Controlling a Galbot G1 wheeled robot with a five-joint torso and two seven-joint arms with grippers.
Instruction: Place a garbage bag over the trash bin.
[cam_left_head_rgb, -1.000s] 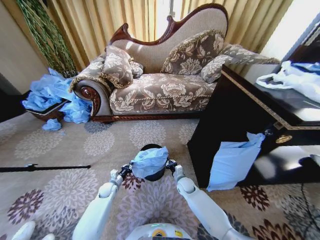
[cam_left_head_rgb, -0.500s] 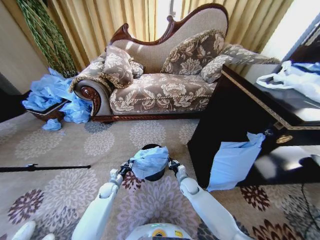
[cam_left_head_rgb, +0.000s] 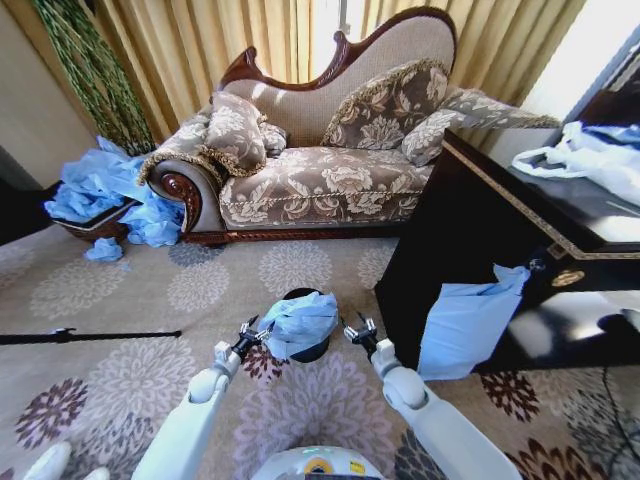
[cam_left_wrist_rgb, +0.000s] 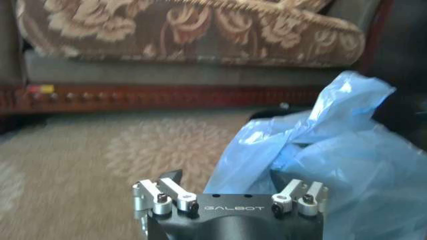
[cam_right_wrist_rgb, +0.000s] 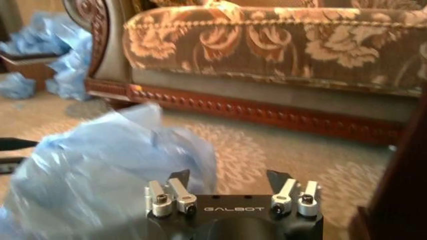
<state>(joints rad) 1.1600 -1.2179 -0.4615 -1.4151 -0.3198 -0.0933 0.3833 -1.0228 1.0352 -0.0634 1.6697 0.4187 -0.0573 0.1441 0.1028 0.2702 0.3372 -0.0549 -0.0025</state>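
The garbage bag (cam_left_head_rgb: 299, 320) lies crumpled over the mouth of the trash bin (cam_left_head_rgb: 303, 350), between my two sets of jaws; the bin stands on the patterned carpet (cam_left_head_rgb: 200, 280), its black rim showing behind the plastic and its lower wall below it; the bag is heaped on top rather than drawn down the wall. I see the left gripper (cam_left_head_rgb: 250, 331) just beside the bag's left edge, jaws spread and holding nothing; in the left wrist view the left gripper (cam_left_wrist_rgb: 230, 192) has the blue plastic (cam_left_wrist_rgb: 320, 150) directly ahead of and beside the jaws, though I cannot tell whether a fold touches one finger. The right gripper (cam_left_head_rgb: 359, 328) stands apart from the bag's right edge, jaws spread wide and empty; in the right wrist view the right gripper (cam_right_wrist_rgb: 230, 187) has the bag (cam_right_wrist_rgb: 107, 165) off to one side of the jaws, with bare carpet between the fingertips. The sofa (cam_left_head_rgb: 320, 170) lies well beyond both jaws.
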